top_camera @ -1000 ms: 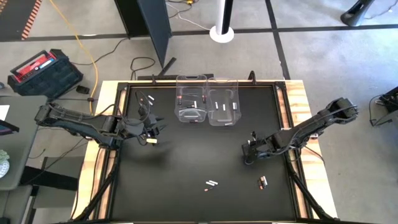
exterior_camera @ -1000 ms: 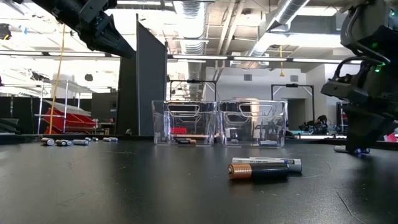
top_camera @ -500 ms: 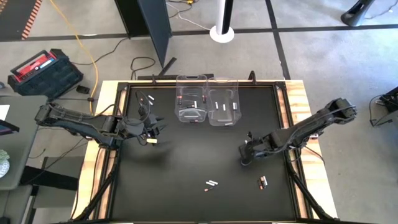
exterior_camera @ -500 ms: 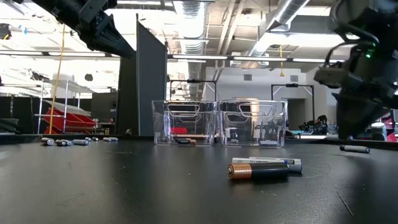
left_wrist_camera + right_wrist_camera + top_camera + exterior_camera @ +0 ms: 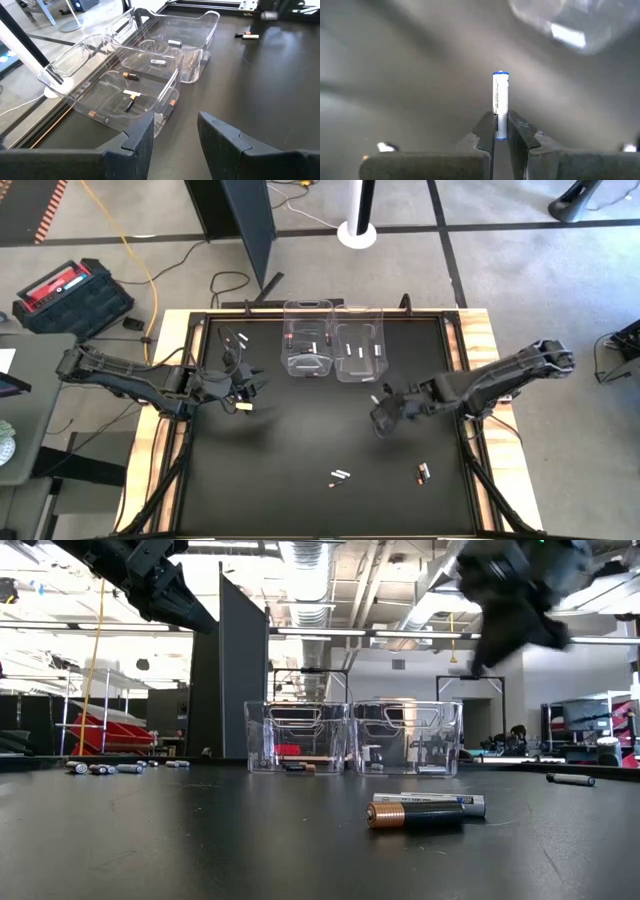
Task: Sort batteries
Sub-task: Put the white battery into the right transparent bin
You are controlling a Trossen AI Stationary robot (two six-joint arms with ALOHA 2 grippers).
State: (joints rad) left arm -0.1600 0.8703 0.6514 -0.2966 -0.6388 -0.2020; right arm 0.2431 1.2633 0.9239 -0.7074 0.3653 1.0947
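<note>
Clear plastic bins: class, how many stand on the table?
2. The left bin and the right bin stand side by side at the table's far edge. None appears hidden.

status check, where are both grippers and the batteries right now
Right gripper shut on white battery, raised near the clear bins. Left gripper open, empty, waiting left of bins. Loose batteries on table; path clear.
</note>
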